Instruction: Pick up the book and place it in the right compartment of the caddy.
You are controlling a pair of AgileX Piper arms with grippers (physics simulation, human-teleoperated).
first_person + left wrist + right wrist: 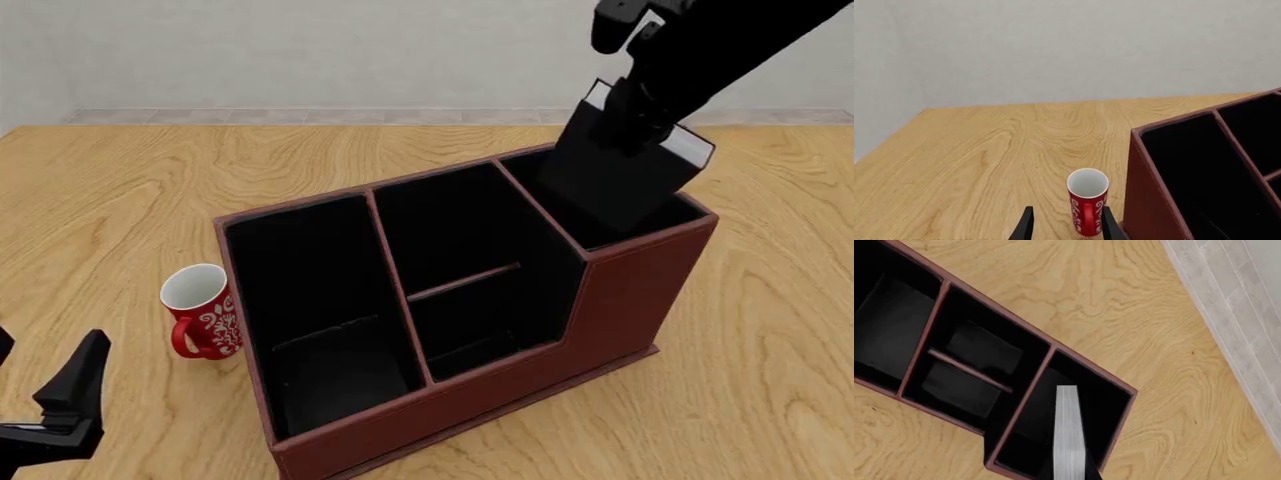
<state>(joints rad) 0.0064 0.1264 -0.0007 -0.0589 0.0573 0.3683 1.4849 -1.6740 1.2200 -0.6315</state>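
The reddish-brown caddy (507, 400) stands mid-table. My right gripper (638, 100) comes in from the upper right, shut on the black book (617, 170). The book is tilted, and its lower end dips into the right compartment (537, 182). I cannot tell whether it touches the floor. In the right wrist view the white page block (1067, 435) hangs over that compartment (1104, 405). My left gripper (60, 400) is open and empty at the front left. In the left wrist view it (1067, 230) sits just in front of the red mug, with the caddy (1147, 200) beside it.
A red mug (200, 310) with white swirls stands upright against the caddy's left wall, and also shows in the left wrist view (1087, 200). The long left section (314, 300) and the crossbar-split middle section (461, 260) hold nothing. Bare wooden table (120, 200) surrounds the caddy.
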